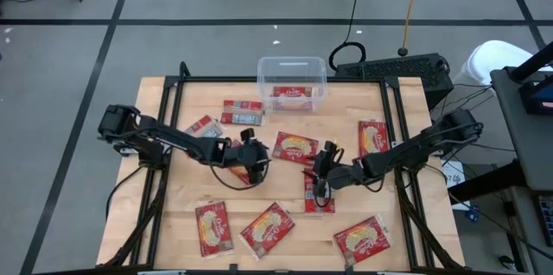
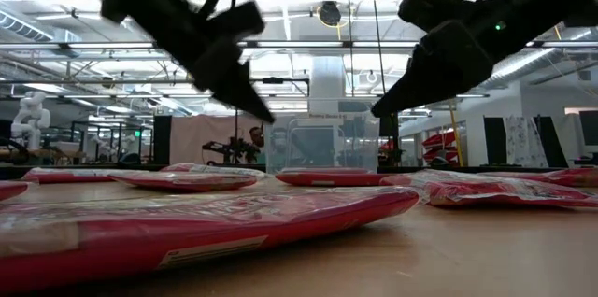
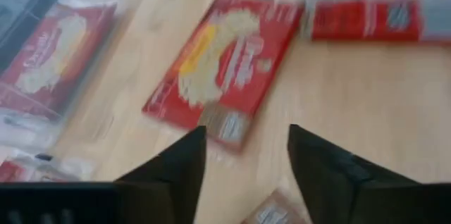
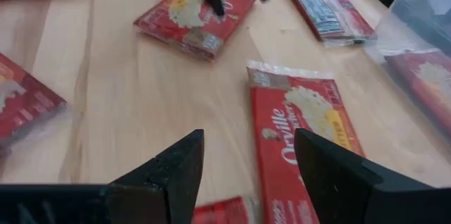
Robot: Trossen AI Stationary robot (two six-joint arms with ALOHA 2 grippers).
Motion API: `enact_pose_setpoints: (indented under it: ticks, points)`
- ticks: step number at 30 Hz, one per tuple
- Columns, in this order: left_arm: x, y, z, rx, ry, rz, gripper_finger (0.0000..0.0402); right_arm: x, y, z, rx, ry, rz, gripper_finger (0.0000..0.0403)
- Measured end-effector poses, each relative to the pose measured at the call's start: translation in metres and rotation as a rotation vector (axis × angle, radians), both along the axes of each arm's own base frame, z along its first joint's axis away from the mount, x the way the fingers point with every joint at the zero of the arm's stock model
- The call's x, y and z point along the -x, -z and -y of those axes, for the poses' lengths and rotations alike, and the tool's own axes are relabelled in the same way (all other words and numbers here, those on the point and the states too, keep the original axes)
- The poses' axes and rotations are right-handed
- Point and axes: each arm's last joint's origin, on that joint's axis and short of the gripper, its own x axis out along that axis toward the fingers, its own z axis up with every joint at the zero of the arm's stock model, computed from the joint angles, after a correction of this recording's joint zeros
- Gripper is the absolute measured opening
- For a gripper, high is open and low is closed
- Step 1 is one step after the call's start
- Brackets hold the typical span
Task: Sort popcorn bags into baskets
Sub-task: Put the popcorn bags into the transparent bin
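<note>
**Packets scattered, one in the tub, both grippers open at mid-table**

Popcorn bags lie flat across the wooden table (image 1: 181, 197). One bag (image 1: 292, 92) sits inside the clear tub (image 1: 292, 80) at the far edge. Two reverse-side packets lie near the tub: one (image 1: 241, 112) just beside it, another (image 1: 204, 127) farther left. A face-up bag (image 1: 295, 147) rests at centre, between the two grippers. One bag (image 1: 372, 137) lies by the right rail; three more (image 1: 213, 228) (image 1: 267, 229) (image 1: 360, 239) line the near edge.

Left gripper (image 1: 257, 169): above the table left of centre, fingers apart, nothing between them; a packet lies partly under it. Right gripper (image 1: 320, 180): fingers spread, empty, over a bag (image 1: 319, 197) lying lengthwise beneath it.

Surface: pale wood planks, black frame rails. Floor grey with dark lines. A black keyboard (image 1: 393, 71) and cables sit beyond the table's far right corner. Low view shows an open workshop hall with ceiling lights behind the tub (image 2: 332, 144).
</note>
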Motion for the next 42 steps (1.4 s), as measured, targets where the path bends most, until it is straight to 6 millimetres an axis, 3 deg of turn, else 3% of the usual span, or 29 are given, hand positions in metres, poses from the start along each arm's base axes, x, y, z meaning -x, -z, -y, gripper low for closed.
enact_pose_setpoints:
  ticks: [4, 8, 10, 20, 24, 30, 35, 38, 42]
  points:
    - [0.009, 0.018, -0.002, 0.005, 0.025, 0.064, 0.0250, -0.006, 0.003, -0.002, -0.012, -0.002, 0.040, 0.0212]
    - [0.006, 0.030, -0.006, 0.010, 0.008, 0.128, 0.0259, -0.008, 0.002, -0.003, -0.027, 0.001, 0.069, 0.0212]
    - [0.007, 0.040, -0.008, -0.013, 0.006, 0.078, 0.0256, -0.008, 0.001, -0.004, -0.043, 0.003, 0.085, 0.0212]
    - [-0.023, 0.084, -0.017, -0.005, 0.000, 0.051, 0.0204, -0.002, 0.000, -0.022, -0.083, -0.039, 0.097, 0.0212]
    - [-0.028, 0.094, -0.020, -0.008, -0.027, 0.034, 0.0144, 0.000, 0.001, -0.025, -0.077, -0.050, 0.085, 0.0212]
    - [-0.028, 0.093, -0.025, -0.092, -0.025, 0.017, 0.0014, 0.000, 0.001, -0.024, -0.066, -0.049, 0.083, 0.0212]
    - [-0.028, 0.079, -0.023, -0.246, 0.048, 0.009, 0.0005, -0.002, -0.002, -0.019, -0.070, -0.006, 0.094, 0.0212]
    - [-0.026, 0.069, -0.017, -0.336, 0.108, -0.004, 0.0004, -0.008, -0.018, -0.017, -0.091, 0.021, 0.109, 0.0212]
    - [-0.026, 0.055, -0.006, -0.483, 0.245, -0.008, 0.0003, -0.013, -0.030, -0.016, 0.007, -0.005, -0.034, 0.0212]
